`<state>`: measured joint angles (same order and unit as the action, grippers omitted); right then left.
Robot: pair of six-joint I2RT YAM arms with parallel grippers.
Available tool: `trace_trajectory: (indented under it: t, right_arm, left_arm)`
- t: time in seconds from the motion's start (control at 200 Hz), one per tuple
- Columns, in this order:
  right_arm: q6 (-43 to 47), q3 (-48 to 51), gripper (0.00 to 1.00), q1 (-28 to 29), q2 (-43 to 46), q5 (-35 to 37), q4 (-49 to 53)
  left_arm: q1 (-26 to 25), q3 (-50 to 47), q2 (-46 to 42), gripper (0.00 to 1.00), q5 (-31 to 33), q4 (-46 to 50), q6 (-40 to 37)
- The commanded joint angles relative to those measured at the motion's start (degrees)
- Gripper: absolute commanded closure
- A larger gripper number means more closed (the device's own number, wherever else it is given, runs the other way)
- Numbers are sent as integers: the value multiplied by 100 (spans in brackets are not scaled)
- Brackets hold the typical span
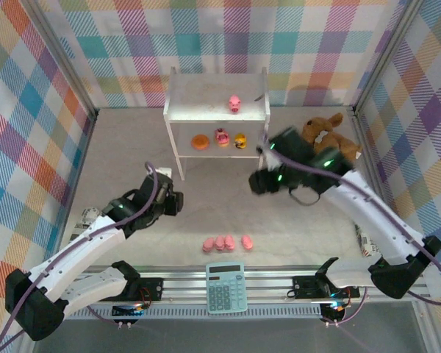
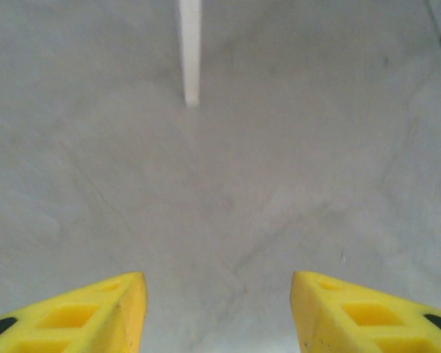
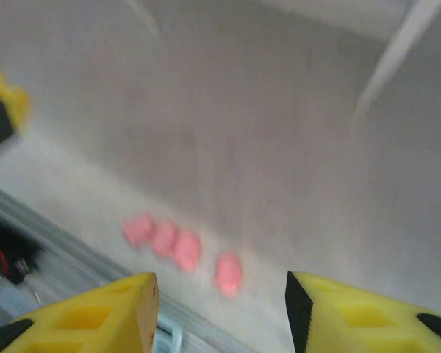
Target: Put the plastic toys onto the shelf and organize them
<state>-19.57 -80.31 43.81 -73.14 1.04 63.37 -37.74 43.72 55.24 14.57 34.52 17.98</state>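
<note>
I've got one pig (image 1: 235,104) atop the shelf (image 1: 198,99) and three toys (image 1: 221,137) on its lower board (image 1: 217,150). Four pigs (image 1: 226,243) lie in front of the shelf. The left gripper (image 2: 218,294) and right gripper (image 3: 222,294) both gape empty.

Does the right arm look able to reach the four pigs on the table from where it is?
Probably yes. The right claw is open and points at the pigs, with only bare table between; the left claw is off to the side.

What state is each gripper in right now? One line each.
Left gripper: open, holding nothing.
Right gripper: open, holding nothing.
</note>
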Motion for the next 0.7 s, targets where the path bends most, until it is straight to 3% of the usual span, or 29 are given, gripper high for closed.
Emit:
trace_trajectory:
  t: [0.0, 0.11, 0.245, 0.42, 0.695]
  right_arm:
    - [-1342, 1430, 51, 611, 277, -158, -404]
    - [-2039, 2348, 52, 1140, 79, -75, -1043]
    - [-2178, 2503, 52, 1505, -519, 31, -1307]
    - [-2161, 2530, 51, 1600, -1179, -262, -1894]
    - [-2224, 2402, 48, 1596, -1641, 214, -1835]
  left_arm:
    - [-401, -472, -107, 47, -239, -307, 498]
    - [-732, -710, 61, 47, -74, -367, 723]
    - [-841, -791, 27, 47, -53, -428, 838]
    - [-843, -796, -104, 46, 14, -315, 840]
    - [-841, -842, -163, 46, 22, -280, 860]
